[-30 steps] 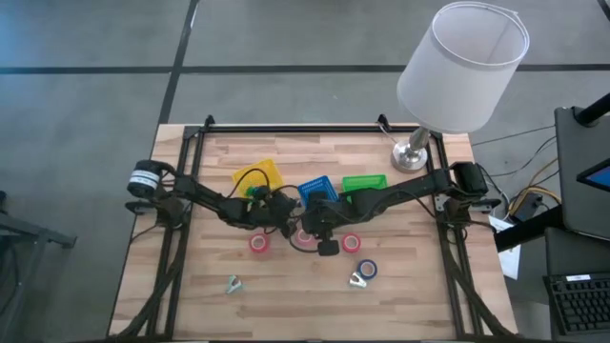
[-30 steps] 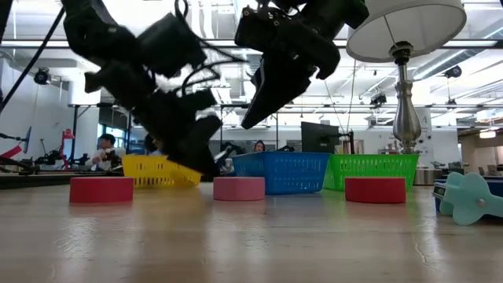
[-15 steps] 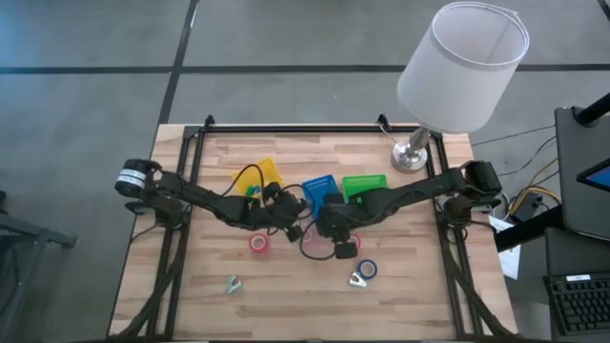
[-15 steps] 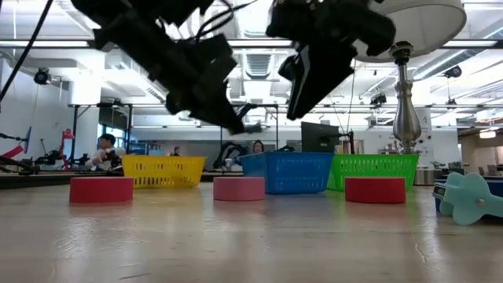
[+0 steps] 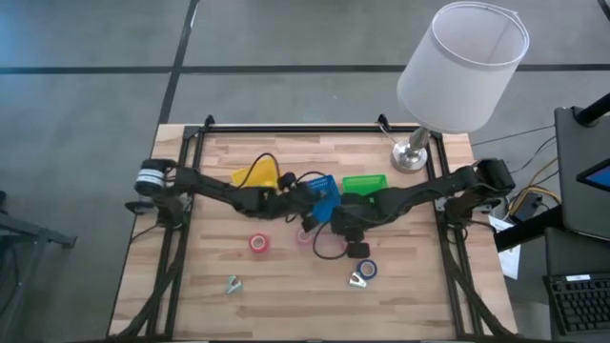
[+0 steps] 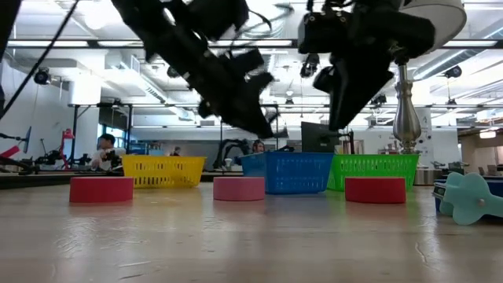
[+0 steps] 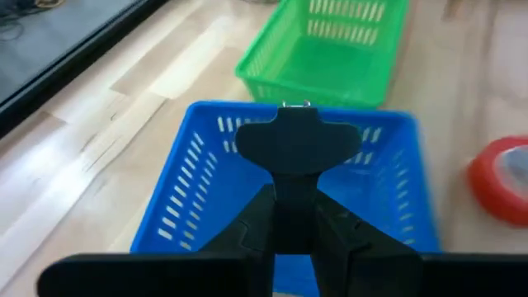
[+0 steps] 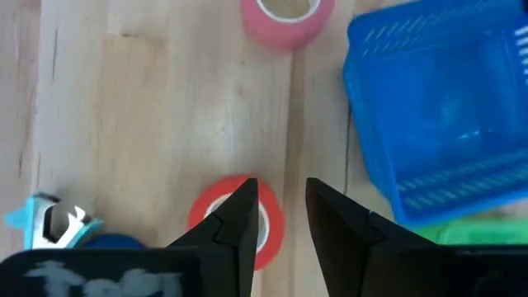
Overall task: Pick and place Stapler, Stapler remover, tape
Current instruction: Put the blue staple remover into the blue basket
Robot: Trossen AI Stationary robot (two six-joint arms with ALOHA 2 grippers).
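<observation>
My left gripper (image 7: 294, 206) is shut on a small black stapler (image 7: 297, 140) and holds it in the air over the blue basket (image 7: 190, 206), seen from above at the table's middle (image 5: 324, 188). My right gripper (image 8: 280, 198) stands open, pointing down above a red tape roll (image 8: 268, 235) that lies flat on the table. A pink tape roll (image 8: 287, 16) lies beside the blue basket. Another red roll (image 5: 259, 244) lies to the left. A blue roll (image 5: 368, 270) lies near the front, with a pale blue stapler remover (image 5: 358, 279) against it. My left gripper pinches the black stapler by its narrow rear part (image 7: 294, 194) between the two fingers. The fingers slant down from the table's left and lie along it. Its wide head (image 7: 297, 136) sticks out past the fingertips, clear of the blue basket below.
A yellow basket (image 5: 259, 174) and a green basket (image 5: 364, 182) flank the blue one in a row. A lamp (image 5: 412, 157) with a large white shade stands at the far right corner. A second pale remover (image 5: 232, 284) lies near the front left.
My left gripper has risen from the table and gone toward the right and far side with the black stapler, which now hangs over the blue basket. My right gripper has swung toward the table's right edge, from above the pink roll to above the red roll.
</observation>
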